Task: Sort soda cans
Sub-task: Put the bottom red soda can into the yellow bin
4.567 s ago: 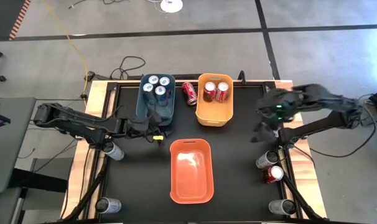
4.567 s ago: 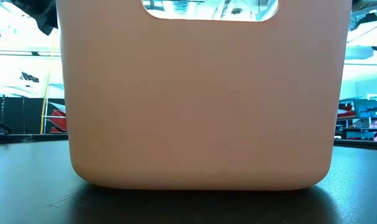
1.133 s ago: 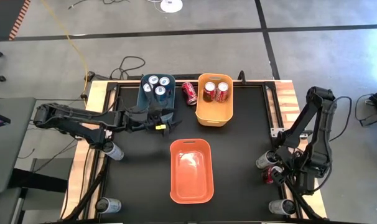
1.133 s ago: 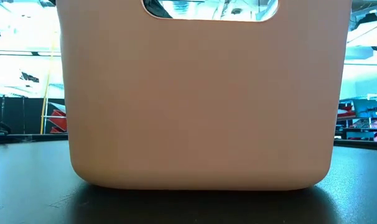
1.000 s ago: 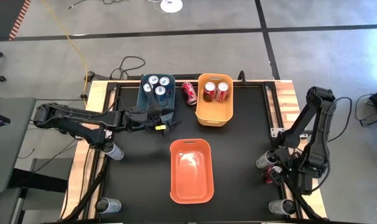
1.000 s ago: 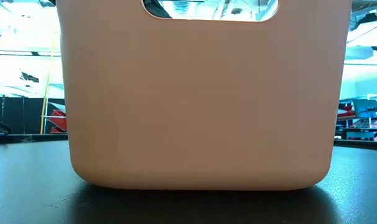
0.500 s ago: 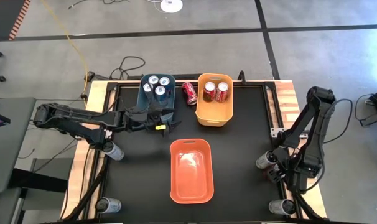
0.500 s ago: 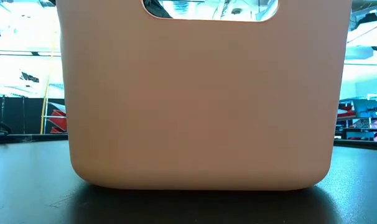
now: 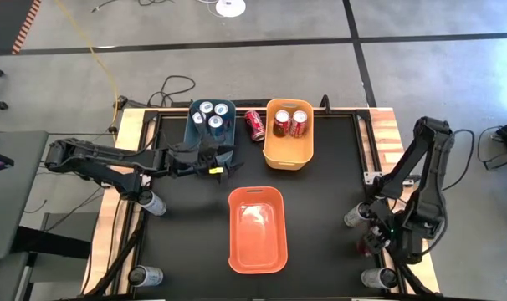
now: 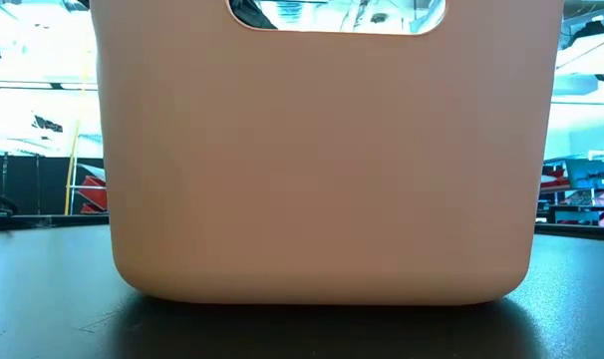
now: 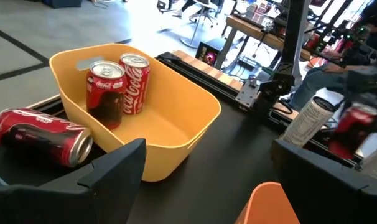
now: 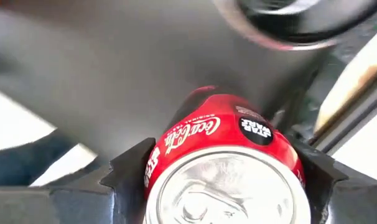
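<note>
High view: compared with a second ago, the right gripper (image 9: 376, 242) has gripped the red can (image 9: 368, 245) at the table's right edge and is lifting it, and the can's top, visible before, is now almost hidden under the wrist. A grey can (image 9: 355, 216) stands just beside the fingers, another grey can (image 9: 375, 278) nearer the table's front corner. The left gripper (image 9: 222, 168) has not moved; it hangs by the blue bin (image 9: 198, 144), fingers spread and empty. Four blue cans (image 9: 212, 114) stand in that bin, two red cans (image 9: 290, 124) in the yellow bin (image 9: 288, 152), and one red can (image 9: 254, 125) lies between the two bins.

Low view: unchanged; the orange bin's (image 10: 322, 170) wall fills it, no gripper visible.

Left wrist view: the fingers (image 11: 117, 168) stand wide apart with nothing between them; the yellow bin lies beyond them.

Right wrist view: the red can sits upright between the two fingers (image 12: 134, 169), which grip it.
</note>
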Controlling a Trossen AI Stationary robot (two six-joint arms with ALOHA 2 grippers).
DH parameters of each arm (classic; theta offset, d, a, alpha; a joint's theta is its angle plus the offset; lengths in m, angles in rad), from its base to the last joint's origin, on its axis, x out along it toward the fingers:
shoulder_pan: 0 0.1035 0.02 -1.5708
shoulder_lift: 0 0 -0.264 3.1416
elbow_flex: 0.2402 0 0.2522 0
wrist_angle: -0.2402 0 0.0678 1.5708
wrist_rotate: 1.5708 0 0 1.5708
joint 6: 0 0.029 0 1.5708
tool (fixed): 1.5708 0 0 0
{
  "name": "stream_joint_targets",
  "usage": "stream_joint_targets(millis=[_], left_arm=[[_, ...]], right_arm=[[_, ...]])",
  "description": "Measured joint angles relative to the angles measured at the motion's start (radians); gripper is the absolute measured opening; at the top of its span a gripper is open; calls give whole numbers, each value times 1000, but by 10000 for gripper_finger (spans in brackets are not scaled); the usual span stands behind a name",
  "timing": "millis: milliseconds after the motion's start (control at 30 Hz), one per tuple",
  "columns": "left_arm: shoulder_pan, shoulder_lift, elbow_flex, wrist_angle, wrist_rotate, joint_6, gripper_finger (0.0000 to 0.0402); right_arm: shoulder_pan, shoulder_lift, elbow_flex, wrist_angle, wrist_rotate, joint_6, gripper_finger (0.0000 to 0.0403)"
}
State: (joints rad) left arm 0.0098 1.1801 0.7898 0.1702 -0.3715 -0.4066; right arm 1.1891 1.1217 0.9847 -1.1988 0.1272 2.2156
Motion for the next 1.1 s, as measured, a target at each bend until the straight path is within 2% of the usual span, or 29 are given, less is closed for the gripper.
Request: stream_joint_targets(millis=[133, 267, 533, 933, 1100], left_arm=[[16, 0, 0, 2, 38, -5, 336], [33, 0, 0, 3, 85, -28, 330], [33, -10, 0, -10, 117, -51, 327], [74, -165, 0, -248, 141, 2, 327], [124, -181, 0, -296, 196, 17, 327]], right_arm=[[-77, 19, 113, 7, 9, -154, 296], [-202, 64, 212, 7, 27, -315, 296], [-534, 180, 368, 25, 44, -734, 296], [-1056, 306, 548, 26, 43, -1245, 296], [-1266, 358, 585, 27, 44, -1441, 296]])
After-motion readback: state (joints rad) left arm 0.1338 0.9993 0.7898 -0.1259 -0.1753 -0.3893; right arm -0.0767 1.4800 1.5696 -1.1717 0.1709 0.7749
